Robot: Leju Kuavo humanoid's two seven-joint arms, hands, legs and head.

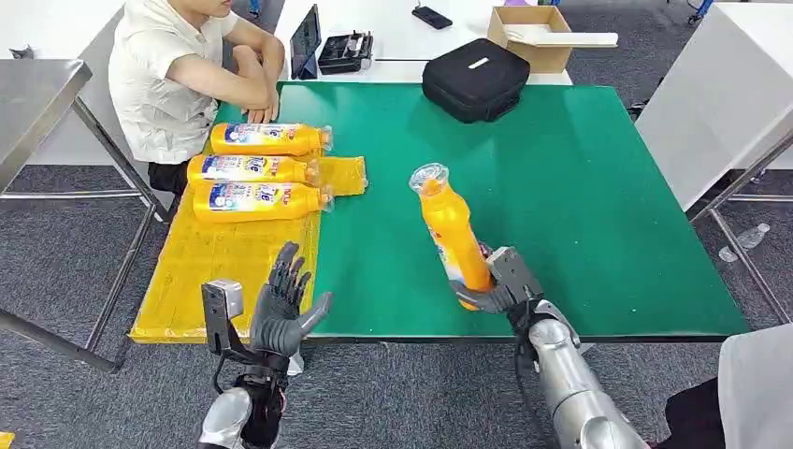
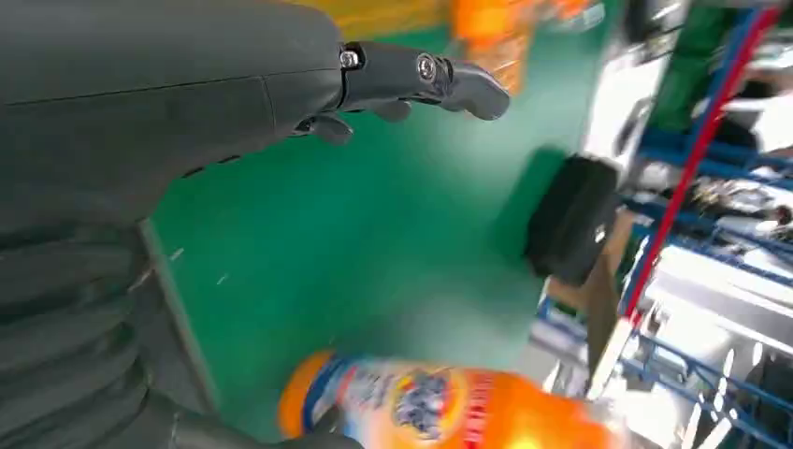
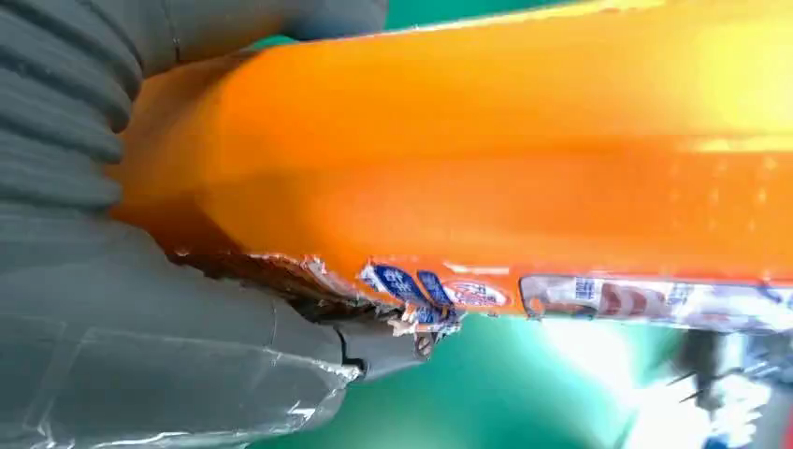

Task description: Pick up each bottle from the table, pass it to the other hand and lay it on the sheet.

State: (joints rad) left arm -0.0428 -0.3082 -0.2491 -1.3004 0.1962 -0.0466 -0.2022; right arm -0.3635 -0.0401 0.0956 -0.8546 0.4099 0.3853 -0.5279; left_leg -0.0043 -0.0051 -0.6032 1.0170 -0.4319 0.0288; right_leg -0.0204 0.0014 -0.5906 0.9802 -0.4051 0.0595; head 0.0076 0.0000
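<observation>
Left robot hand (image 1: 281, 313) raised, fingers spread, right robot hand (image 1: 496, 285) gripping bottle (image 1: 451, 234)

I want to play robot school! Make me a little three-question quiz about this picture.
1. True or false: the right hand holds an orange bottle.
2. How many bottles lie on the yellow sheet?
3. The left hand is: A) holding a bottle, B) open, C) resting on the black bag.

Key: 1 true; 2 three; 3 B.
</observation>
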